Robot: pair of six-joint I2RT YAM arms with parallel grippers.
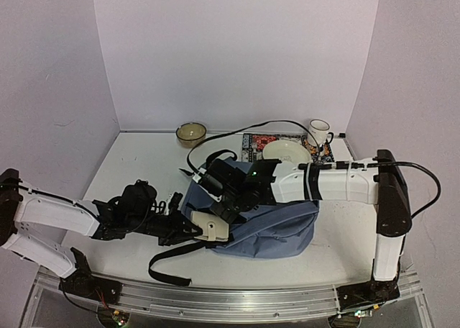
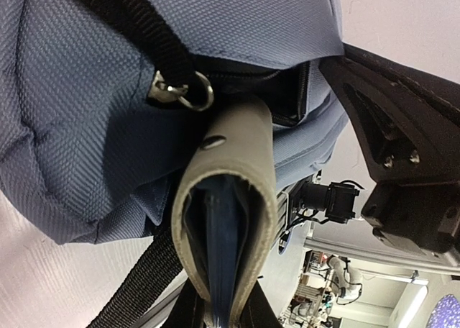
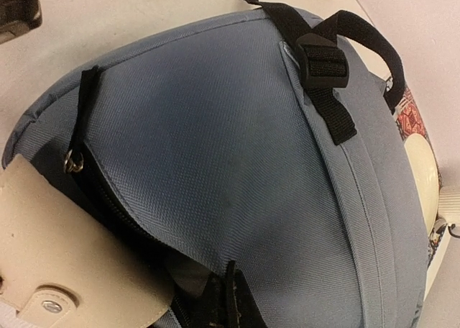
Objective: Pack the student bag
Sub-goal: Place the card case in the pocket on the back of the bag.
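The student bag (image 1: pixel 277 227), blue-grey with black straps, lies on the table's near middle. My left gripper (image 1: pixel 192 229) comes in from the left, shut on a beige folded case (image 1: pixel 214 227) with a dark blue inside. In the left wrist view the case (image 2: pixel 237 170) points into the bag's open zip pocket (image 2: pixel 287 90), just under the zip ring (image 2: pixel 195 94). My right gripper (image 1: pixel 228 204) reaches across from the right. In the right wrist view it (image 3: pixel 234 299) is shut on the fabric edge of the pocket opening of the bag (image 3: pixel 237 141), with the case (image 3: pixel 65 270) at lower left.
At the back stand a glass bowl (image 1: pixel 191 132), a white mug (image 1: pixel 320 132) and a cream dish (image 1: pixel 286 152) on a patterned mat (image 1: pixel 253 142). A black cable (image 1: pixel 237 130) arcs over the back of the table. A bag strap (image 1: pixel 172 260) trails toward the near edge.
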